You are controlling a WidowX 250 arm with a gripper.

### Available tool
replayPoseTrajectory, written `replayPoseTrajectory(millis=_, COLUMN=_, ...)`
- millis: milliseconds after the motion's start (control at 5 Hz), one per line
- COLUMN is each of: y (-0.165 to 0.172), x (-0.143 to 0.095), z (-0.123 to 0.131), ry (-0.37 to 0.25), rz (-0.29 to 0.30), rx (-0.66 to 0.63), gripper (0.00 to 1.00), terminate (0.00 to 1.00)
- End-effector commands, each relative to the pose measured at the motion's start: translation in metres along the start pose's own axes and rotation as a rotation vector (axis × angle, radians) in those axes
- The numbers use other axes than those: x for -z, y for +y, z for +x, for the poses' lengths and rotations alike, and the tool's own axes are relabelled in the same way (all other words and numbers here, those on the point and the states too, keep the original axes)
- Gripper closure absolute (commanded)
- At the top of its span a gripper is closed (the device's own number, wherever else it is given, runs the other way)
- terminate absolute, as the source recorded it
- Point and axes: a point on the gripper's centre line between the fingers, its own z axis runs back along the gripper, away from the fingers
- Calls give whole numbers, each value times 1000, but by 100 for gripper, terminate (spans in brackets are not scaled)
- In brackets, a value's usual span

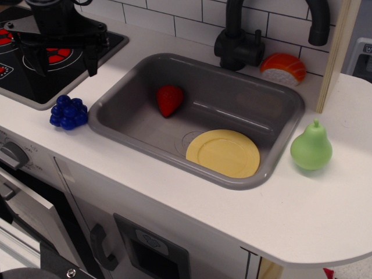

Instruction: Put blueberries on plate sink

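My gripper (65,65) hung over the stovetop (23,75) with its fingers spread wide and empty, just above and behind the blueberries (68,112), which sat on the white counter (192,203) beside the sink (110,125). I judged the cluster light, stiff and glossy, likely to slip, so I meant to pinch it across its widest middle. The plate (223,153) lay in the sink's near right corner; a strawberry (170,100) lay between, and the faucet (237,40) stood behind.

The gripper (65,65) is cut off above its spread jaws by the top edge; the stovetop (35,87) behind them is partly hidden.
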Motion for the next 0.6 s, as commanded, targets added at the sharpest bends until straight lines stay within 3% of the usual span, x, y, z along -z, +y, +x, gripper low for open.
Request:
replayPoseTrajectory(millis=0, y=20, x=3, z=-6, ry=-5, rz=-11, rx=38, gripper=0, terminate=0)
replayPoseTrajectory(millis=200, y=21, x=14, z=-14, ry=-2, rz=4, rx=36, gripper=0, terminate=0)
replayPoseTrajectory(millis=400, y=13, x=22, z=-23, ry=20, rz=-36, rx=13, gripper=0, terminate=0)
